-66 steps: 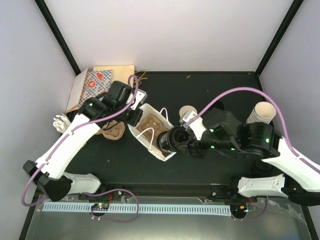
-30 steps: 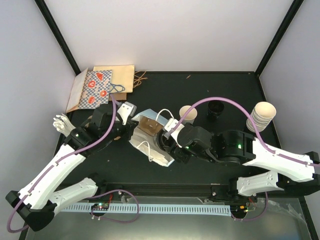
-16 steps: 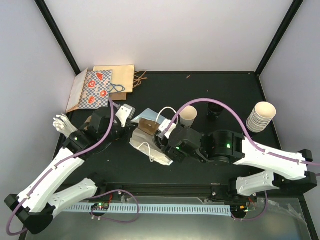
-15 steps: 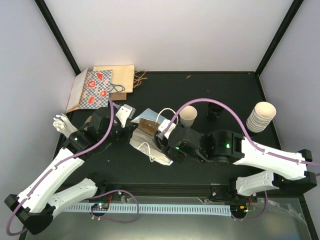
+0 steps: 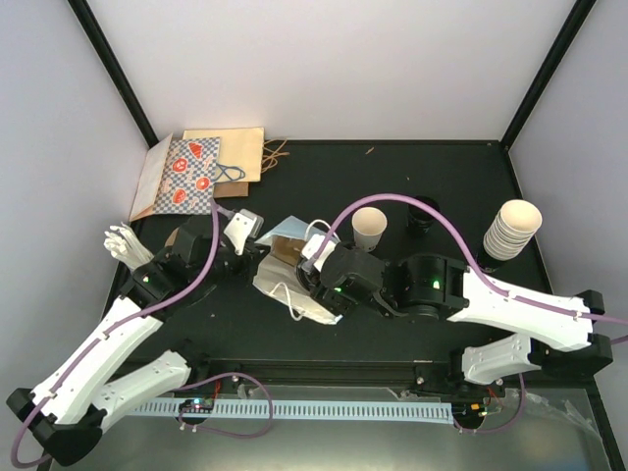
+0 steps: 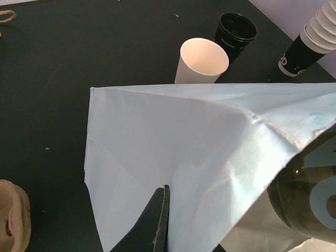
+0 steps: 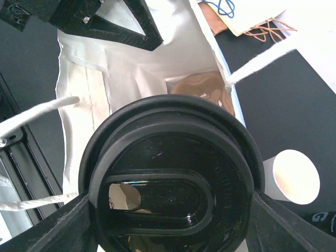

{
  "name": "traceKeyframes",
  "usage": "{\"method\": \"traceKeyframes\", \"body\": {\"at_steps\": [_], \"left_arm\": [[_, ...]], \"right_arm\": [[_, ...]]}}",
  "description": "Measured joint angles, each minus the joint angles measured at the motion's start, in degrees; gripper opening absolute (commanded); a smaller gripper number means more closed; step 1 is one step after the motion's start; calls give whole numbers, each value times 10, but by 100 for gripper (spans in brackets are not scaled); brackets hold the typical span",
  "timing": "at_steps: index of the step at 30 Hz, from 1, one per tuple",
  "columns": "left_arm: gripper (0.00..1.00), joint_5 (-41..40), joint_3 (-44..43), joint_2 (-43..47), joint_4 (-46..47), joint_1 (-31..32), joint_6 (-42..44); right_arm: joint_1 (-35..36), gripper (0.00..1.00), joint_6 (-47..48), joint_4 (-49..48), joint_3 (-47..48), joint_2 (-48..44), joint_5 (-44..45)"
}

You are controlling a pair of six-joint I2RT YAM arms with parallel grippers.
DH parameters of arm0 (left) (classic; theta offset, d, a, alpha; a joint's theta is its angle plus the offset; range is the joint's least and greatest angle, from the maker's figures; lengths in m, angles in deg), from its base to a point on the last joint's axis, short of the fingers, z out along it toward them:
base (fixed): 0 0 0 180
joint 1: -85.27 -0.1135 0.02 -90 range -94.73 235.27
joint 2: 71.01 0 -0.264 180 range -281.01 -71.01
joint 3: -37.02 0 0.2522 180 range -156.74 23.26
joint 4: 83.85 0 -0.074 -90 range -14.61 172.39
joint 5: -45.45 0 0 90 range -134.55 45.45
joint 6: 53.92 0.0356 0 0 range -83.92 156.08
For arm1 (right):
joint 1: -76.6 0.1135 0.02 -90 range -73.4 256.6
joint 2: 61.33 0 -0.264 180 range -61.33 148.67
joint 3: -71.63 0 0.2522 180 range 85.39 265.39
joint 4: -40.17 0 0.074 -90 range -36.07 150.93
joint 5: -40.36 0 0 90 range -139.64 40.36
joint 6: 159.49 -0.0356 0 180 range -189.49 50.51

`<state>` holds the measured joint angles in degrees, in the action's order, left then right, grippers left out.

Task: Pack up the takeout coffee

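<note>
A light blue paper bag [image 5: 285,257] lies open mid-table. My left gripper [image 5: 253,240] is shut on its left wall; in the left wrist view the fingers [image 6: 163,215] pinch the blue paper [image 6: 173,147]. My right gripper [image 5: 316,280] is shut on a takeout coffee, a cup with a black lid [image 7: 173,194], held at the bag's mouth [image 7: 105,89]. The cup's body is hidden under the lid. A brown cup carrier [image 7: 202,86] lies deep inside the bag. My left gripper also shows at the bag's rim in the right wrist view [image 7: 123,21].
An open cream cup [image 5: 370,228] without a lid stands behind the bag, and it also shows in the left wrist view [image 6: 202,60]. A black cup [image 5: 424,214] and a stack of cups [image 5: 512,228] stand at the right. Flat paper bags [image 5: 196,165] lie at the back left.
My right gripper has carried the lidded cup leftward into the bag's mouth. My left gripper has shifted slightly with the bag's wall, and the bag's blue side has tipped up.
</note>
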<state>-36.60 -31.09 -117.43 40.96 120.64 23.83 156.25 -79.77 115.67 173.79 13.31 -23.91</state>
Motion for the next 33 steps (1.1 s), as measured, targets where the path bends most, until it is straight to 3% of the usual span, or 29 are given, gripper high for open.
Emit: {"method": "traceKeyframes", "body": {"at_steps": [9,19,33], "left_arm": [[2,2,0,-2,-4,0,-34],[2,7,-66,-66,-83,0,-112],[2,32,-32,-31,-85,0,-155]], "right_arm": [[2,48,12,2,12,31,3],[23,48,35,-7,-6,39,27],[23,48,53,-53,-55,51,6]]}}
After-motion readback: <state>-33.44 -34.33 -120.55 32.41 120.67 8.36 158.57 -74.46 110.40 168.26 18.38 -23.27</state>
